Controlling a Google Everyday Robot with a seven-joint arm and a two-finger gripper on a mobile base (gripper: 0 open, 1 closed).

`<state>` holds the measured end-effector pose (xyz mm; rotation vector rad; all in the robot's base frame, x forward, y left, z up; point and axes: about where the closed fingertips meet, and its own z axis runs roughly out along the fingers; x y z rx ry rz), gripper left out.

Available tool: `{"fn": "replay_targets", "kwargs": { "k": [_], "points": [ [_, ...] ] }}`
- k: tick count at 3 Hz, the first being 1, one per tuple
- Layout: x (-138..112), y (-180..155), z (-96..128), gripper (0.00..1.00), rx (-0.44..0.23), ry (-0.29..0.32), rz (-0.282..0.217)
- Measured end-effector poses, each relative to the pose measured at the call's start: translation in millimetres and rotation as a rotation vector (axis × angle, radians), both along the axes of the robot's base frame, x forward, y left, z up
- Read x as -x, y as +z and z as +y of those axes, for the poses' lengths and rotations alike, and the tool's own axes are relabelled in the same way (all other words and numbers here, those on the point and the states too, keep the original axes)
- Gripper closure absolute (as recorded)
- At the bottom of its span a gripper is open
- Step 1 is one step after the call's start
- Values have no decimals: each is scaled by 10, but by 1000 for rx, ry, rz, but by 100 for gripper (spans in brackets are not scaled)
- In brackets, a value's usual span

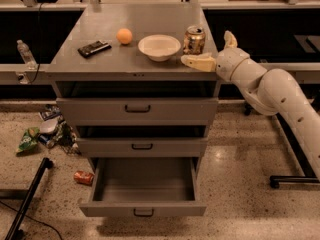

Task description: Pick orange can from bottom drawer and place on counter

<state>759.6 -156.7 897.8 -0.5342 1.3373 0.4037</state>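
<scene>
Your tool [206, 48] is spread wide just beside the orange can [194, 39] standing on the table [100, 64]; pull straight back, away from it, so nothing tips it.

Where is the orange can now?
Camera view: the dull orange-gold aluminium can stands upright on the grey counter, just right of the round white bowl; the open pincer is beside it at the counter's right edge.

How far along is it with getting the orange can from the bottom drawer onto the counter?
Nearly done. The orange can stands upright on the counter; the bottom drawer hangs open, empty. The hand sits open beside the can, holding nothing. Left: back the hand away.
</scene>
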Motion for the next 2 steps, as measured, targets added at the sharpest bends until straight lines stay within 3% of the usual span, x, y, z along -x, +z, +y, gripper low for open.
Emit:
{"fn": "replay_targets", "kwargs": {
  "k": [1, 2],
  "points": [
    [552, 379, -317, 0, 117, -87, -19],
    [580, 368, -338, 0, 122, -89, -17]
  ]
}}
